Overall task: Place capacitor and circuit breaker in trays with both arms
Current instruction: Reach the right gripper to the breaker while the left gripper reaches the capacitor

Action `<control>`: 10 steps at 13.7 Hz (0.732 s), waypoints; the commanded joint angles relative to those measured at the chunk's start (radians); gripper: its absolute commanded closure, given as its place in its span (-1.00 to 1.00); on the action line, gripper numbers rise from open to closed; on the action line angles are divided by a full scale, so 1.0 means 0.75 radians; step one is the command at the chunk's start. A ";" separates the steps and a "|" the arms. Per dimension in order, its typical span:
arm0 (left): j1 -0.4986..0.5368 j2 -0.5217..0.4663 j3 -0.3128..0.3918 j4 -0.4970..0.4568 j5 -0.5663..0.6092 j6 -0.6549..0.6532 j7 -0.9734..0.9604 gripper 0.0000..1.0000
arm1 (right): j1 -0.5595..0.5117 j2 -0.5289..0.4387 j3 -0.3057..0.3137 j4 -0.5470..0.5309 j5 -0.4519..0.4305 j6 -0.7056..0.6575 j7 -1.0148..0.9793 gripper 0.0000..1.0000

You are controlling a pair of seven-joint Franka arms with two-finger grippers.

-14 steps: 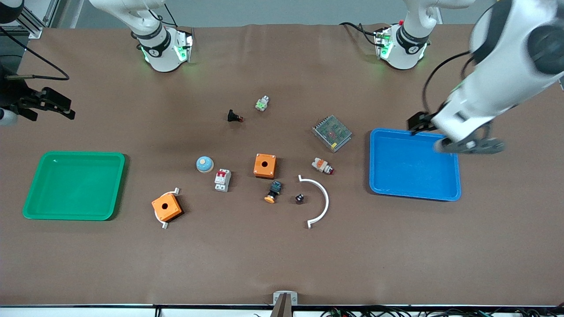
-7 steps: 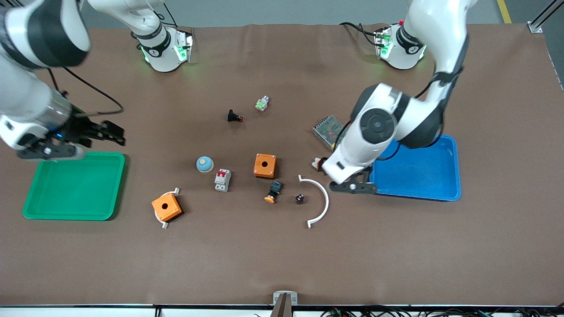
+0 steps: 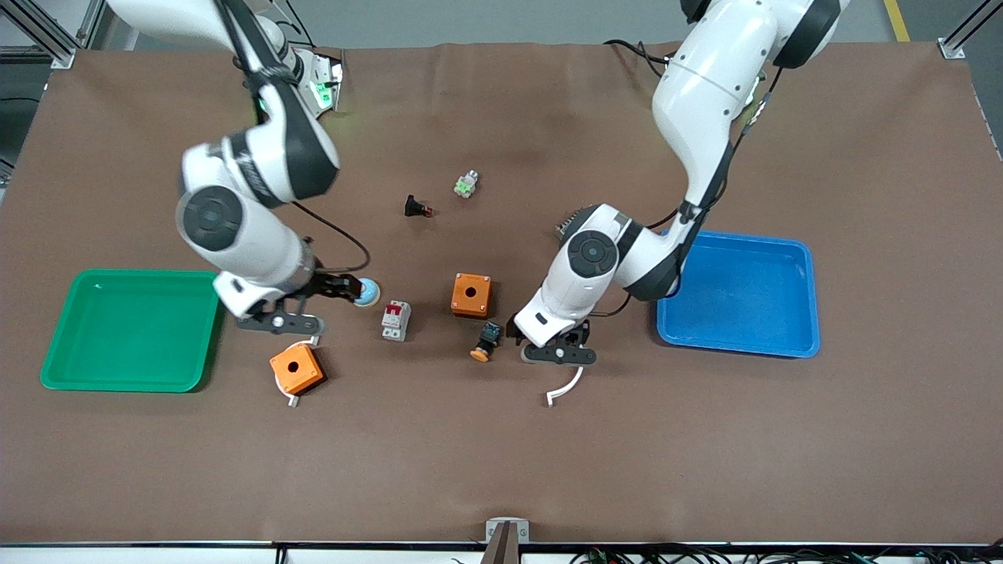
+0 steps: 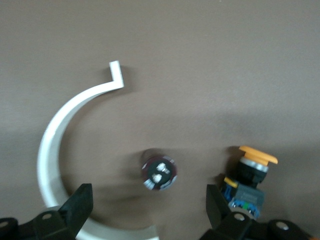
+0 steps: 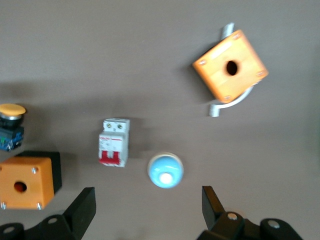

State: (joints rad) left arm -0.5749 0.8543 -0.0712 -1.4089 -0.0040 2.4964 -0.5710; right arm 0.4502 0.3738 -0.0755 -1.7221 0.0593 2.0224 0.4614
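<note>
Up front, the left gripper (image 3: 558, 348) hangs low over the capacitor's spot, hiding it, beside the orange-capped button (image 3: 486, 341) and over the white arc (image 3: 566, 384). The right gripper (image 3: 307, 305) hovers between the green tray (image 3: 205, 329) and the blue dome (image 3: 367, 292). The breaker (image 3: 396, 320) sits on the mat between that dome and an orange box (image 3: 472, 294), untouched.

From the left wrist, the fingers (image 4: 80, 202) are spread wide, with the capacitor (image 4: 159, 173) upright on the mat in the gap between them, touching neither; the arc (image 4: 60, 140) curves beside it.

From the right wrist, the fingers (image 5: 82, 207) are likewise apart and empty, with the dome (image 5: 165, 170) in the gap and the breaker (image 5: 114, 142) just beside it.
</note>
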 commanded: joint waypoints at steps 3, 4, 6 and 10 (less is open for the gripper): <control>-0.072 0.106 0.077 0.111 -0.003 0.069 -0.051 -0.91 | 0.081 0.172 -0.012 0.026 0.060 0.132 0.099 -0.72; -0.072 0.106 0.077 0.111 -0.001 0.069 -0.051 -0.82 | 0.083 0.197 -0.012 0.026 0.113 0.146 0.099 -0.71; -0.072 0.109 0.079 0.109 0.003 0.069 -0.047 -0.62 | 0.099 0.250 -0.014 0.024 0.154 0.206 0.097 -0.71; -0.080 0.104 0.081 0.101 0.062 0.063 -0.049 -0.35 | 0.120 0.303 -0.014 0.024 0.156 0.269 0.095 -0.61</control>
State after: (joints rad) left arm -0.6163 0.9219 -0.0269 -1.3538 0.0096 2.5461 -0.5939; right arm 0.5293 0.5815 -0.0758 -1.7204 0.1553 2.2151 0.5250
